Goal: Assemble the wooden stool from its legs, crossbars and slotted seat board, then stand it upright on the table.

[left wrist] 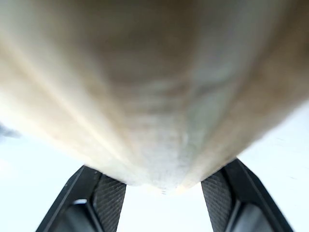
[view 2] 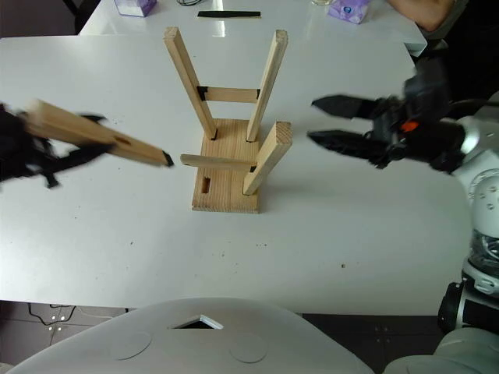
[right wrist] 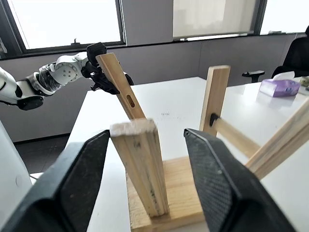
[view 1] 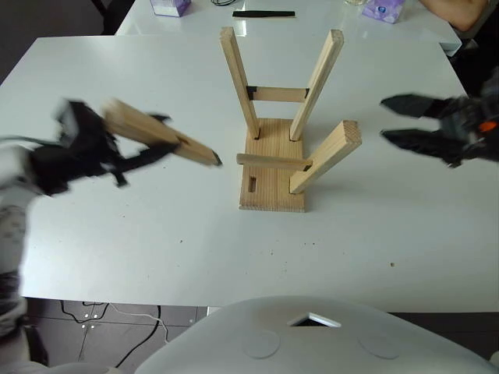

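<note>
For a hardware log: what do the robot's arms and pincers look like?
Both the left pincer and right pincer are black, with two tapered fingers carrying cross-hatched pads. An orange mark sits on the right wrist. The left arm and right arm are silvery-white rounded segments.

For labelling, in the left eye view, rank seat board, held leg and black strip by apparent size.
Largest to smallest: seat board, held leg (raised nearer the camera, so flattered), black strip.
</note>
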Robot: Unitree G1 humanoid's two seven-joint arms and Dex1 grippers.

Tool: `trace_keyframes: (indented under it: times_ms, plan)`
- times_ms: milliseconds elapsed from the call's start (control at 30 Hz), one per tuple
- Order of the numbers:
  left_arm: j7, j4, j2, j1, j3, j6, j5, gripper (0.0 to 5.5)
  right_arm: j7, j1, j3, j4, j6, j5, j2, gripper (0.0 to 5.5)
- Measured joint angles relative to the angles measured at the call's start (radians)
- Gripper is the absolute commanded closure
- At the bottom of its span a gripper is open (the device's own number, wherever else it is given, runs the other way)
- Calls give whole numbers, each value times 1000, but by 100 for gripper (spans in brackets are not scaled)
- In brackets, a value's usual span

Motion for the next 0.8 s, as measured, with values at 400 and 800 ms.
trace_keyframes:
  times_ms: [400,800]
  plan:
    - [-21,37,-68,-79,-94,-64,70,345,19,9,26,11,-35,-40,15,267]
    - [-51,-5,-100,-95,-172,-97,115,345,19,10,59,24,-57,-74,38,267]
